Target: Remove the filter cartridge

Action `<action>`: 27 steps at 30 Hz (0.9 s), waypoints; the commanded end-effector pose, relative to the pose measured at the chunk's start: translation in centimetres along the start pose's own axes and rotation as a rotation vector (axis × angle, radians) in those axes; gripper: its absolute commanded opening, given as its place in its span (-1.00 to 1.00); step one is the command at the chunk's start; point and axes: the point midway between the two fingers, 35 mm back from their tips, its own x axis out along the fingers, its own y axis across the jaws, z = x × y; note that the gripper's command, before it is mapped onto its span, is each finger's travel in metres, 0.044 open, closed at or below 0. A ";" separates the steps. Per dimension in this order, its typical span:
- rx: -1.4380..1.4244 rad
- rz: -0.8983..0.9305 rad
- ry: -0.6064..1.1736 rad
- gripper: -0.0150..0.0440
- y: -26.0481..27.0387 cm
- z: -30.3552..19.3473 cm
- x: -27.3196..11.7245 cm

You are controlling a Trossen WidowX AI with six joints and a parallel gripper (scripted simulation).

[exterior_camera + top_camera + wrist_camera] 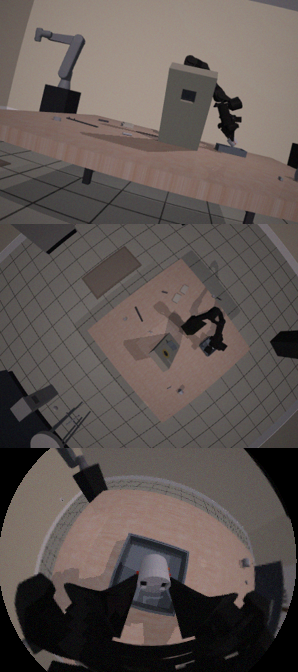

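The filter cartridge (231, 142) (154, 572) is being held clamped in the gripper (231, 138) (153, 579), tilted over the tray (203, 351) (231, 150) (184, 567), presumably so it can be lowered gently onto the floor inside.

The gripper (153, 579) is pinching the pale round cartridge (154, 570) between its two dark fingers, with the two small dark slots on the cartridge's face showing toward the camera. Behind the cartridge, the blue-grey tray (184, 568) is lying on the pinkish table top (210, 523), its raised rim framing most of the cartridge. A small grey object (244, 563) is sitting well apart from the tray, near the table's edge at the right of the view.
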 end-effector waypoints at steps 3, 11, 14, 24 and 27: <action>0.002 0.005 -0.012 -0.49 0.1 -1.1 1.8; 0.000 0.000 0.007 0.13 0.0 -1.2 1.5; 0.000 0.000 0.007 0.40 0.0 -1.2 1.5; 0.000 0.000 0.007 1.00 0.0 -1.0 1.2; 0.001 0.000 0.008 1.00 0.0 1.2 -2.2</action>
